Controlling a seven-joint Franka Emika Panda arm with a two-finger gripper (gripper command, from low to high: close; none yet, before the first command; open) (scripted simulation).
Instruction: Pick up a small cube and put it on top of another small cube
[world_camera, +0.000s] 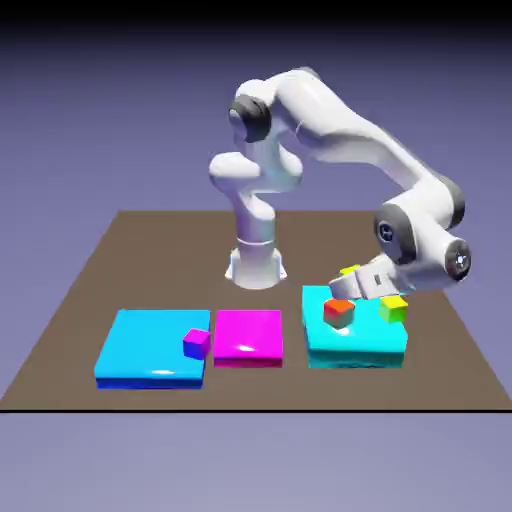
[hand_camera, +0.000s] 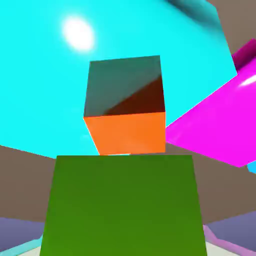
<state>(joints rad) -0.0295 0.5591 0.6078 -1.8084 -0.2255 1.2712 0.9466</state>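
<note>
In the hand view a small cube, green, fills the lower middle and hides both finger tips. My gripper is shut on it; in the exterior view this small cube shows yellow-green at the hand's tip, above the cyan slab. A second small yellow-green cube rests near that slab's right edge. Just beyond the held cube, an orange-red cube sits on the cyan slab.
The orange-red cube stands on the cyan slab's left part. A magenta slab lies in the middle. To its left is a blue slab with a purple-magenta cube at its right edge. The magenta slab shows right in the hand view.
</note>
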